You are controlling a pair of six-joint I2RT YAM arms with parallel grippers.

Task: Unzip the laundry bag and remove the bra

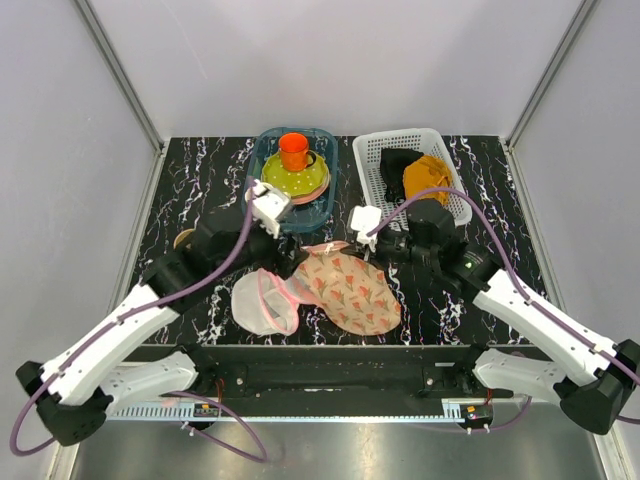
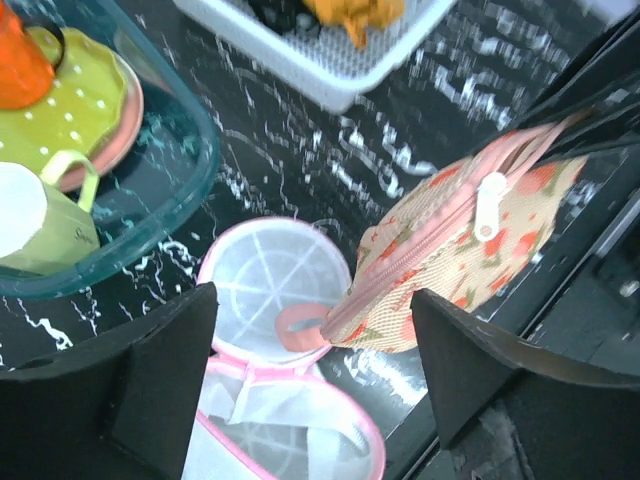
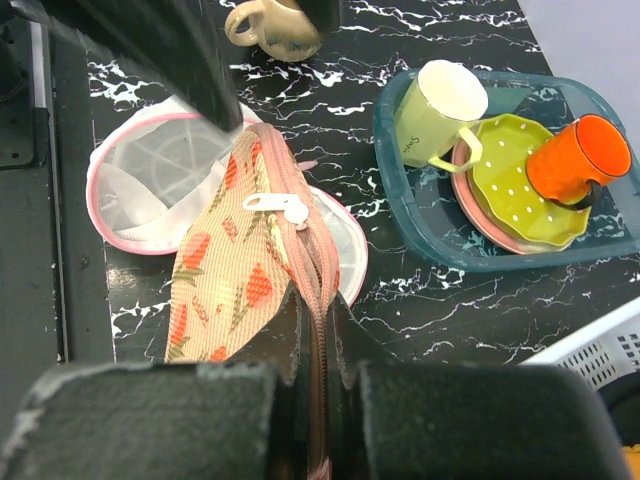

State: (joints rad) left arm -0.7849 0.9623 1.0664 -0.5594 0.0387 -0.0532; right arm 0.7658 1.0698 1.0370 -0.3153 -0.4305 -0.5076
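Black marbled table [image 1: 200, 180] holds peach printed laundry bag [image 1: 355, 290]; right tool [image 3: 318, 345] pinches its rim, left tool [image 2: 312, 300] gapes.

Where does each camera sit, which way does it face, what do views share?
Top external: above, behind the bases, looking down at the table; left arm and right arm show.
Left wrist: on the left arm, down past the open left gripper at the bag.
Right wrist: along the right gripper, shut on the bag's edge.
Wrist views share the zip pull.
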